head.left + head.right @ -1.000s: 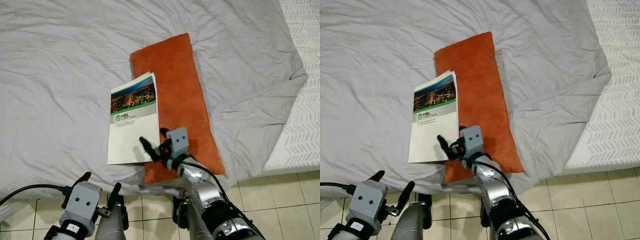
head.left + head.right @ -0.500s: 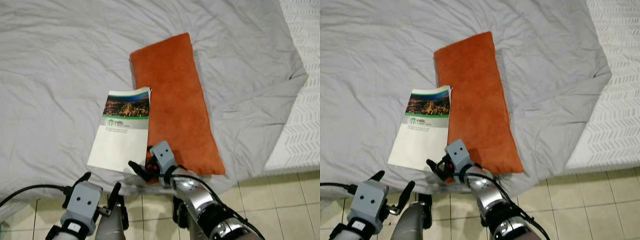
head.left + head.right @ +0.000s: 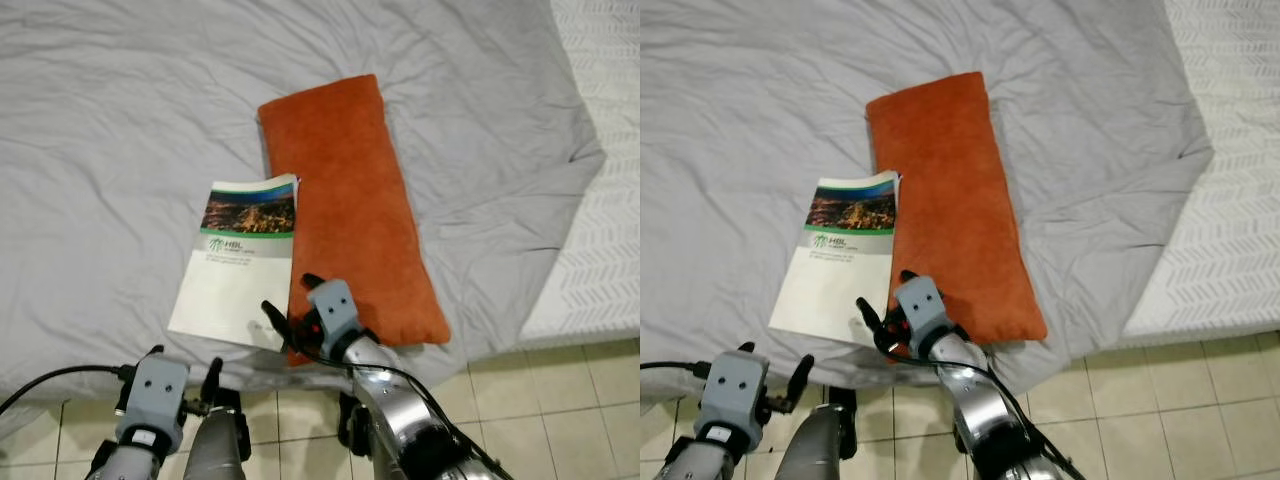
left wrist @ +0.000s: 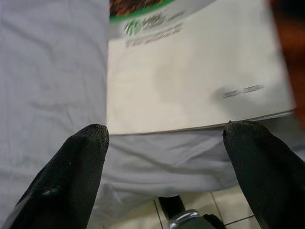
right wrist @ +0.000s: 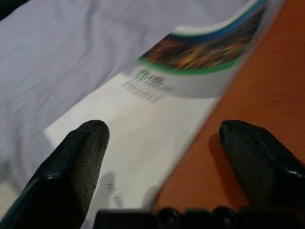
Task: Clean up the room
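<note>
Two black fingers of the right gripper (image 3: 290,322) stood spread wide, holding nothing, poised over the near right corner of the glossy white rectangular booklet with a city photograph on its cover (image 3: 240,260), where it met the long rust-orange plush cushion (image 3: 350,200). The booklet lay mostly on the wrinkled grey bedsheet (image 3: 110,150), its upper right part on the cushion. The left gripper (image 3: 182,368) hung low by the bed's edge, fingers likewise parted and empty. A white quilted mattress with chevron stitching (image 3: 600,230) showed at right, above beige floor tiles (image 3: 560,400).
</note>
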Available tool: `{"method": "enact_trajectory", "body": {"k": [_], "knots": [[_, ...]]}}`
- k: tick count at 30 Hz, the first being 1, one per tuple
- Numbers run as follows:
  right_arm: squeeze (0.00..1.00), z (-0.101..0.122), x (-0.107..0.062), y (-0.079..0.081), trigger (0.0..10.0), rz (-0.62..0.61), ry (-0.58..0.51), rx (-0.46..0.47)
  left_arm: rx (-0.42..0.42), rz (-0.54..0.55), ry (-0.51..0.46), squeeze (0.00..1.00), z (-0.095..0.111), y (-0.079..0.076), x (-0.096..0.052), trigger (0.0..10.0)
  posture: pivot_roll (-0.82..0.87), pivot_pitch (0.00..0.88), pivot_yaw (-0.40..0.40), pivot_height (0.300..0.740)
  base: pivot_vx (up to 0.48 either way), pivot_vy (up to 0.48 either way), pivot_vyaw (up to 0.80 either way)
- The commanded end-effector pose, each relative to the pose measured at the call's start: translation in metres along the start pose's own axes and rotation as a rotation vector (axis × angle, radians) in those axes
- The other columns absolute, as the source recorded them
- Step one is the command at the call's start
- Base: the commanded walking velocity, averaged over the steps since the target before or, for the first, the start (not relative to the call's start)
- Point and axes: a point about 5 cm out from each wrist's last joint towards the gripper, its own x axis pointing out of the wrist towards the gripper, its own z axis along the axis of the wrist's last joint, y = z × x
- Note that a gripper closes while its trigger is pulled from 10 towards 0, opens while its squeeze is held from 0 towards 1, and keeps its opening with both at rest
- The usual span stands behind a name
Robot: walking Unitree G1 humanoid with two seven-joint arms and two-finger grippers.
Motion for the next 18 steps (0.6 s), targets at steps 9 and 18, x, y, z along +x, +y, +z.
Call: {"method": "enact_trajectory", "body": {"k": [9, 18], "knots": [[0.00, -0.016, -0.057, -0.026, 10.0, -0.161, 0.020, -0.072, -0.077, 0.011, 0.069, 0.00, -0.027, -0.010, 0.018, 10.0, 0.01, 0.448, -0.160, 0.740, 0.000, 0.000, 0.00], [0.00, 0.001, -0.135, -0.006, 10.0, -0.077, 0.097, -0.026, -0.288, 0.247, 0.107, 0.67, -0.035, 0.040, 0.090, 10.0, -0.20, 0.515, -0.250, 0.740, 0.000, 0.000, 0.00]]}}
